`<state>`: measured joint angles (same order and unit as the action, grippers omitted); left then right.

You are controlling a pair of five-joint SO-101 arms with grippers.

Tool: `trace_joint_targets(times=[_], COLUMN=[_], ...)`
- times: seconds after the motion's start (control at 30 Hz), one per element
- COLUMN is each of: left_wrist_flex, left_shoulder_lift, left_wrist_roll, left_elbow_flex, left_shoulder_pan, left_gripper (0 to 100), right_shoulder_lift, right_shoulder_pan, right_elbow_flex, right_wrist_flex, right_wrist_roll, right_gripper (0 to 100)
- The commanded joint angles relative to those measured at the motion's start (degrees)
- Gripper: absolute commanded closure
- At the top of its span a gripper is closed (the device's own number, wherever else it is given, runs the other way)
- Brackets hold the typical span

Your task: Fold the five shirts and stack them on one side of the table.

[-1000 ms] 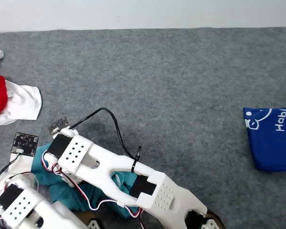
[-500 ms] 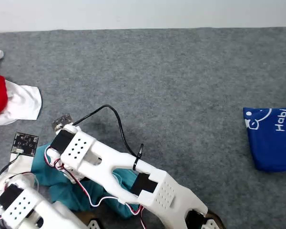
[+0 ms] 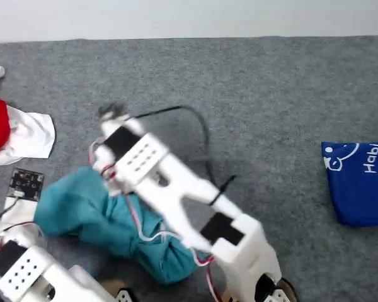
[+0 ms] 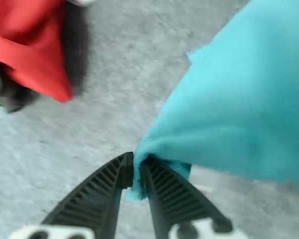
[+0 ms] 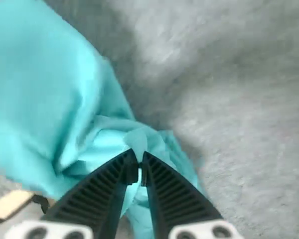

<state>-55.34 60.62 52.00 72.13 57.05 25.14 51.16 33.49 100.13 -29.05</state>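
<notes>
A teal shirt [image 3: 82, 207] lies bunched on the grey table [image 3: 252, 88] near the front left. My right arm [image 3: 170, 189] stretches over it from the front edge. In the right wrist view, my right gripper [image 5: 139, 169] is shut on a fold of the teal shirt [image 5: 50, 99]. My left arm [image 3: 25, 274] sits at the front left corner. In the left wrist view, my left gripper [image 4: 136, 172] is shut on an edge of the teal shirt [image 4: 239, 99], which hangs stretched from it. A red and white shirt [image 3: 12, 132] lies crumpled at the left edge, and its red part [image 4: 30, 45] lies beyond my left gripper.
A folded blue shirt [image 3: 359, 182] with white print lies at the right edge. A black cable [image 3: 195, 126] loops off my right arm. Bare grey table spans the middle and back up to a white wall [image 3: 189, 19].
My right arm has swung up and toward the back of the table, pulling the teal shirt with it. The shirt is now spread wider out from under the arm.
</notes>
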Motion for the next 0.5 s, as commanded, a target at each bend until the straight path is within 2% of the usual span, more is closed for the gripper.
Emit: trace_joint_targets(times=[0.0,0.1,0.23,0.47], left_wrist_flex=[-2.0,-8.1,-14.2,-14.9], left_shoulder_lift=[0.9,0.9,0.8,0.4], left_wrist_roll=[-2.5,-7.3,-12.4,-19.5], left_elbow_flex=[-8.0,-17.5,-28.9,-32.0], left_shoulder_pan=[-1.8,-6.2,-15.4,-29.3], left_gripper=[100,100,100,100], right_shoulder_lift=[-8.8,-13.4,-18.5,-17.9], right_shoulder_pan=[-5.5,-9.9,-16.7,-28.9], right_elbow_flex=[4.1,4.1,4.1,4.0], right_wrist_flex=[2.1,2.1,2.1,1.1], right_wrist_roll=[2.6,4.2,7.1,12.0], right_gripper=[99.1,99.1,99.1,99.1])
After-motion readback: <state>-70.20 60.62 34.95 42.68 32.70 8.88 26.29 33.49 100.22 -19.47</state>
